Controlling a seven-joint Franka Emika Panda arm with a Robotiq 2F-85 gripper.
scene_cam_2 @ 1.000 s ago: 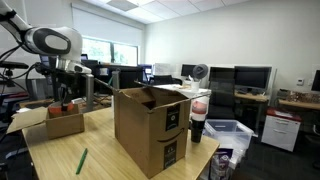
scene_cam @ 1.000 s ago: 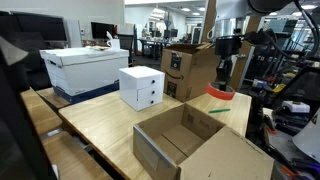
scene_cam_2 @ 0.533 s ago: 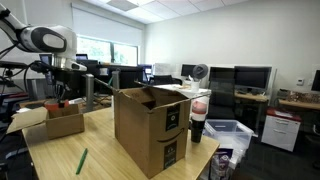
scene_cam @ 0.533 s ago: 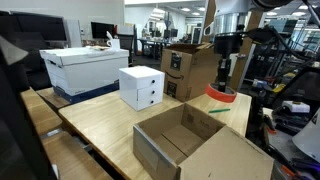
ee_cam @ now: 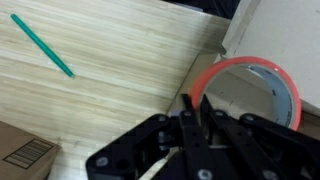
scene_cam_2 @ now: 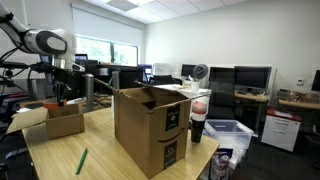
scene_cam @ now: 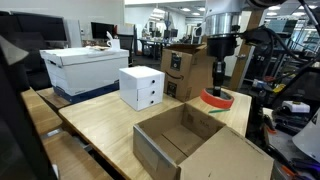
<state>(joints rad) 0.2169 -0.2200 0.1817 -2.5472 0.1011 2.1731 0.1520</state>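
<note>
The gripper (ee_cam: 197, 108) pinches the thin rim of the light, stiff red ring (scene_cam: 218, 99) above the table (scene_cam: 110, 118) edge.

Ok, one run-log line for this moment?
end effector: shut on rim of red ring | red ring: at edge of wooden table | green pen: flat on table, apart

In an exterior view the camera stands by a near corner of the wooden table (scene_cam: 100, 125) and looks across it to the arm (scene_cam: 218, 30), far off. In an exterior view it sits low at another side, with the tall box (scene_cam_2: 150, 130) close up. Both exterior views show the table, the tall box and the green pen (scene_cam: 215, 110). The wrist camera looks down from very near, past the gripper (ee_cam: 197, 105), and sees the pen too.
</note>
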